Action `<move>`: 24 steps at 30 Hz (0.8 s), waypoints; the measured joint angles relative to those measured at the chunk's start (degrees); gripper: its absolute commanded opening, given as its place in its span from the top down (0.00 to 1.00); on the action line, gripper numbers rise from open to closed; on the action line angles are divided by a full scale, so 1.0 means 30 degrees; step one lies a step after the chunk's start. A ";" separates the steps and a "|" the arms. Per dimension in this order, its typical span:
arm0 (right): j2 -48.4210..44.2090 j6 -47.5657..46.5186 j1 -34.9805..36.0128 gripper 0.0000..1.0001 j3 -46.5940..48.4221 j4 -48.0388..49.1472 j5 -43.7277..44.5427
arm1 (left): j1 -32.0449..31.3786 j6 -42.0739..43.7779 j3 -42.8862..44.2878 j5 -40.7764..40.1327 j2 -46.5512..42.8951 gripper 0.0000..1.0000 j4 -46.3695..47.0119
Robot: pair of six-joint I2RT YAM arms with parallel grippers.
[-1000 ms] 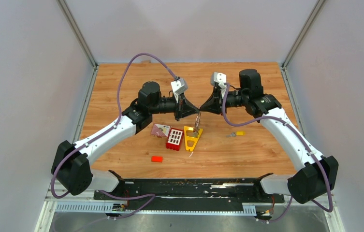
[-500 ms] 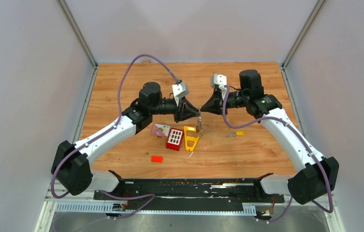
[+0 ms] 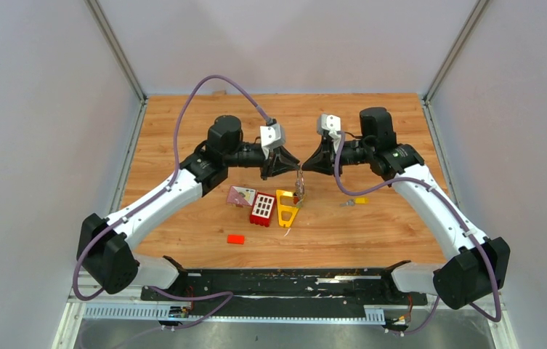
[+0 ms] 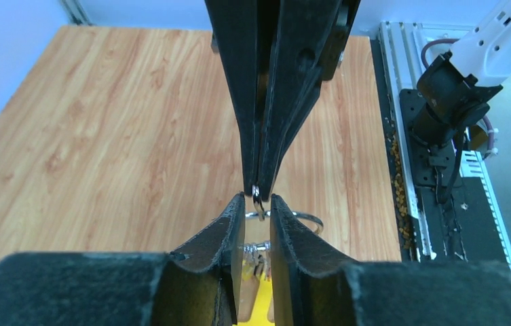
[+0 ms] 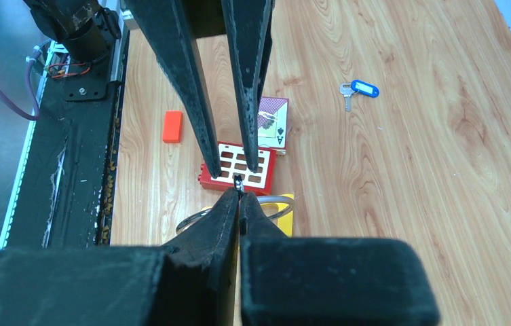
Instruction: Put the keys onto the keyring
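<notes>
Right hand [image 5: 239, 197] pinches keyring [image 5: 188, 223], left hand [image 4: 258, 204] gapes around it, above table [image 3: 401, 131] centre.

The right gripper [image 5: 239, 198] fills the bottom of the view. Its fingers are pressed together and their tips pinch the keyring [image 5: 195, 219], whose thin silver loop shows on either side of them. The left gripper [image 5: 232, 170] reaches in opposite, tip to tip, with its two black fingers standing apart. On the wooden table [image 5: 408, 170] below, a yellow frame [image 5: 286, 217] lies under the ring. A red grid block [image 5: 239, 166] lies just left of that frame, and a playing card [image 5: 271, 122] touches the block's left side. A small orange block [image 5: 172, 127] lies nearer, towards the black base rail [image 5: 69, 170]. A blue-headed key [image 5: 357, 89] lies well apart on the far side.
</notes>
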 measured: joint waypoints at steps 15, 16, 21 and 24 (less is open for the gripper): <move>0.0000 0.0007 0.0000 1.00 -0.0124 0.0000 -0.0007 | -0.0087 0.0554 0.0860 0.0350 0.0095 0.74 -0.1013; 0.0000 0.0007 0.0000 1.00 -0.0124 0.0000 -0.0007 | -0.0109 0.0546 0.0860 0.0372 0.0117 0.74 -0.1013; 0.0000 0.0007 0.0000 1.00 -0.0146 -0.0022 0.0007 | -0.0226 0.0546 0.0860 0.0415 0.0335 0.75 -0.0998; 0.0000 0.0007 0.0000 1.00 -0.0211 -0.0022 0.0007 | -0.0226 0.0539 0.0860 0.0401 0.0517 0.76 -0.0991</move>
